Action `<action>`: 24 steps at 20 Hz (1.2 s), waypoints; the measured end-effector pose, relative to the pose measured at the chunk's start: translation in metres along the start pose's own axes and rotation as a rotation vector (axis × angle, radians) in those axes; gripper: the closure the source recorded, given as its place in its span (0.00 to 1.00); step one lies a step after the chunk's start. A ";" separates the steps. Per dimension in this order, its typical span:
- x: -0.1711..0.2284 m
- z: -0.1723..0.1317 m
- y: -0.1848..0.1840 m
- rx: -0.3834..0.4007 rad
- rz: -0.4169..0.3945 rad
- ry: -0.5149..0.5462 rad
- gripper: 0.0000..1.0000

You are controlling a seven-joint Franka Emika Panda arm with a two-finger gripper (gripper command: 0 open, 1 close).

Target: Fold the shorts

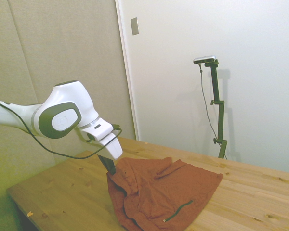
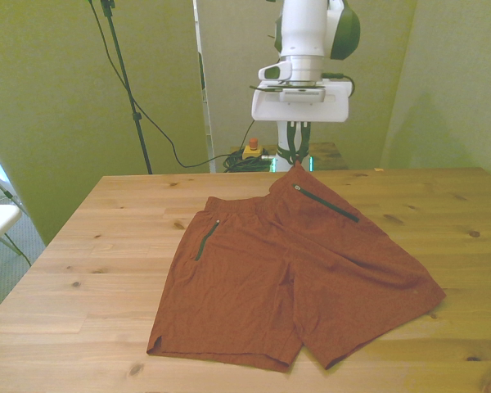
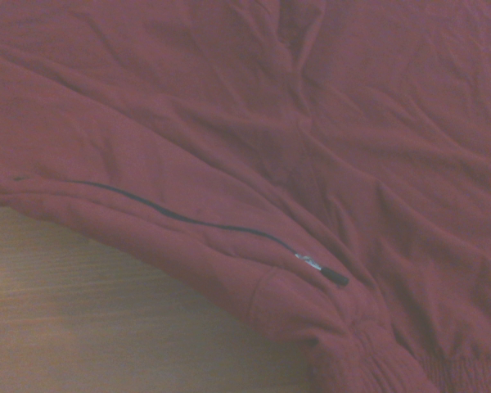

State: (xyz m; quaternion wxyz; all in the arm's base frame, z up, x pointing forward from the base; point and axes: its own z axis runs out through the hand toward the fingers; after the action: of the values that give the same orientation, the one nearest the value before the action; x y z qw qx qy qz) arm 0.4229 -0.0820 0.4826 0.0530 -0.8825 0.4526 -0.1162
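- The shorts [image 2: 295, 278] lie spread across the middle of the table [image 2: 90, 270] in the front view, legs toward the lower edge.
- The claw [image 2: 297, 160], upper middle there, is closed on the waistband, lifting it into a small peak.
- That raised edge likely starts a fold toward the hems.
- A zipper [image 3: 188, 219] pocket shows in the wrist view.

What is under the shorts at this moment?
The shorts lie spread on the wooden table, with the waistband corner lifted by the gripper. Bare wood shows all round; whatever lies beneath the fabric is covered.
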 end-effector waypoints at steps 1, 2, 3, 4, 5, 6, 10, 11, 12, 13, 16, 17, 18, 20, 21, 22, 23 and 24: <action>0.008 -0.001 0.009 0.009 0.018 -0.026 1.00; 0.016 -0.001 0.019 0.020 0.036 -0.052 1.00; 0.024 0.000 0.030 0.030 0.052 -0.074 1.00; 0.033 0.001 0.043 0.041 0.069 -0.096 1.00; 0.042 0.004 0.057 0.046 0.084 -0.114 1.00; 0.051 0.007 0.071 0.050 0.101 -0.125 1.00; 0.088 0.031 0.110 0.055 0.169 -0.169 1.00; 0.098 0.039 0.115 0.061 0.179 -0.183 1.00; 0.107 0.047 0.117 0.063 0.188 -0.197 1.00; 0.116 0.058 0.120 0.059 0.198 -0.212 1.00; 0.136 0.091 0.123 0.020 0.225 -0.246 1.00; 0.141 0.100 0.122 0.008 0.230 -0.253 1.00; 0.145 0.106 0.121 -0.003 0.231 -0.258 1.00; 0.148 0.106 0.115 -0.006 0.222 -0.262 1.00; 0.148 0.098 0.111 0.003 0.214 -0.258 1.00; 0.147 0.085 0.107 0.018 0.205 -0.251 1.00; 0.145 0.072 0.104 0.032 0.201 -0.242 1.00; 0.142 0.060 0.104 0.040 0.202 -0.232 1.00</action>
State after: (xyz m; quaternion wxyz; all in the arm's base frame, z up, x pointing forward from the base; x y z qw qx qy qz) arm 0.4363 -0.2588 0.4265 0.1342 -0.8386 0.5276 -0.0164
